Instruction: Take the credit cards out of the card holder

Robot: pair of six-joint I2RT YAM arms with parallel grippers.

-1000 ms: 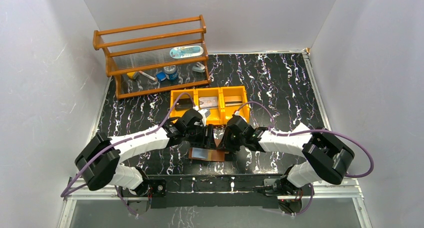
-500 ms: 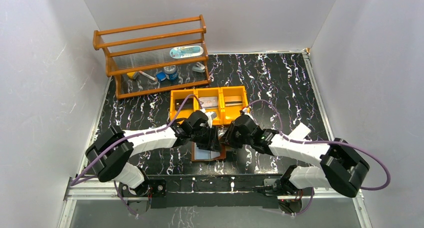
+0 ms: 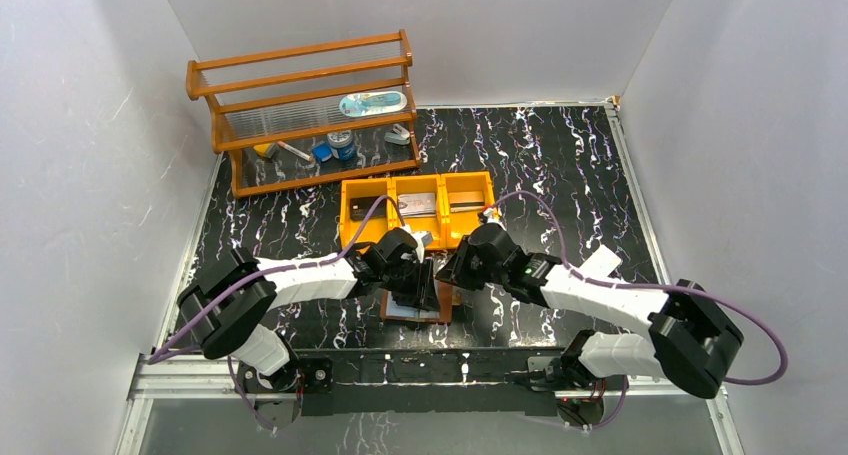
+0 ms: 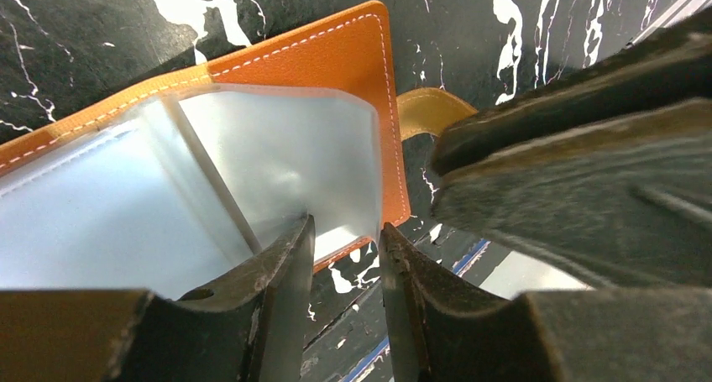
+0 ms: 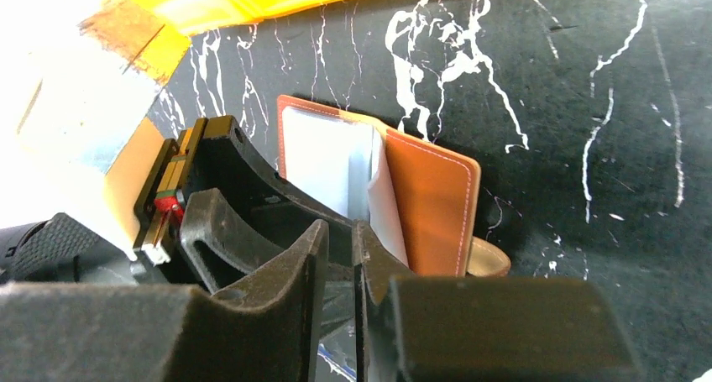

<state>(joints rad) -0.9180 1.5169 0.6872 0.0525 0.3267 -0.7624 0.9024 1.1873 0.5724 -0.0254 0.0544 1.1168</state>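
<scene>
At the counter's (image 3: 560, 175) 6 o'clock edge, the brown card holder (image 3: 405, 310) lies open on black, white-veined marble, with white walls (image 3: 90, 175) on three sides. The left claw (image 4: 344, 231) is slightly parted at a clear sleeve's (image 4: 277, 155) corner. The right claw (image 5: 338, 231) is clenched just beside it. An orange tray (image 3: 465, 176) sits toward 12 o'clock.

We are looking at a robotics lab test cell. Plain white panels (image 3: 90, 125) wall in a black marbled tabletop (image 3: 560, 165), with an aluminium rail (image 3: 660, 383) along its near edge. Staged props sit on a wooden rack (image 3: 300, 52) behind an orange tray (image 3: 420, 179).
</scene>
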